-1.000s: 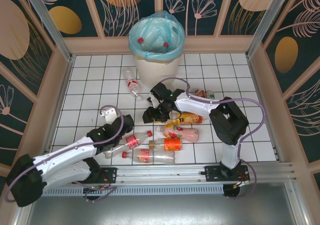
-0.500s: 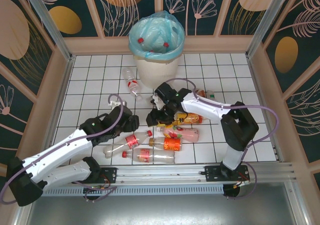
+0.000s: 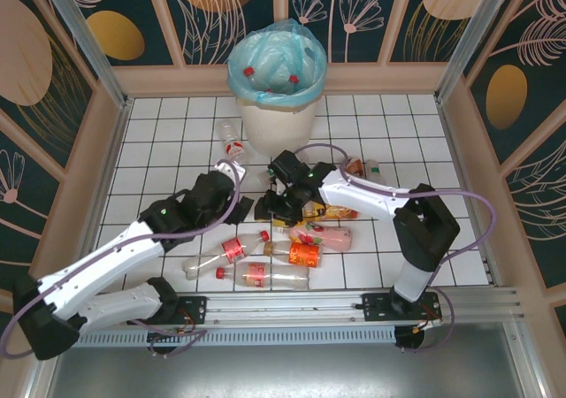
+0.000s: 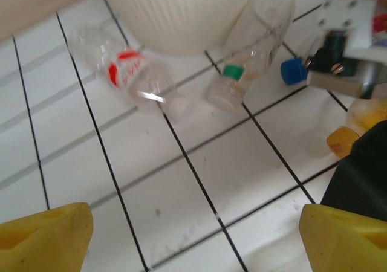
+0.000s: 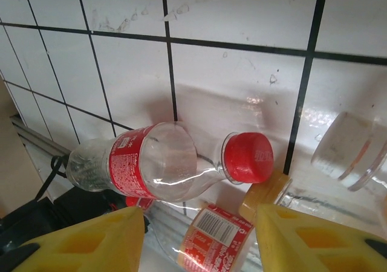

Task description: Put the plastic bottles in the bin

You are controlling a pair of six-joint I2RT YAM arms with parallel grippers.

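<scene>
The bin (image 3: 265, 128), off-white and ribbed, is found at the far side of the table (image 3: 159, 150) and is lined with a light blue bag (image 3: 305, 57). Several clear bottles are seen inside it, and red caps (image 3: 248, 69) are visible among them.

The remaining plastic bottles (image 3: 265, 276) are found lying on the table. A clear bottle with red print (image 4: 130, 75) and a green-collared bottle (image 4: 242, 54) are lying just beside the foot of the bin, and a blue cap (image 4: 294, 71) is noted near them. A cluster is located close to the arm bases. It is made up of red-labelled clear bottles, an orange bottle (image 3: 305, 255) and a pink bottle (image 3: 325, 236).

In the right wrist view a red-capped bottle (image 5: 157, 166) with a red label is recorded. Its white print is too small to be read. A barcode (image 5: 213, 222) is noted on the label of a second bottle below it.

The left end effector (image 4: 193, 242) is released, with its fingers spread wide over bare tile. The right end effector (image 5: 199, 242) is parted and nothing is grasped. The red-capped bottle is lying just beyond its fingertips.
</scene>
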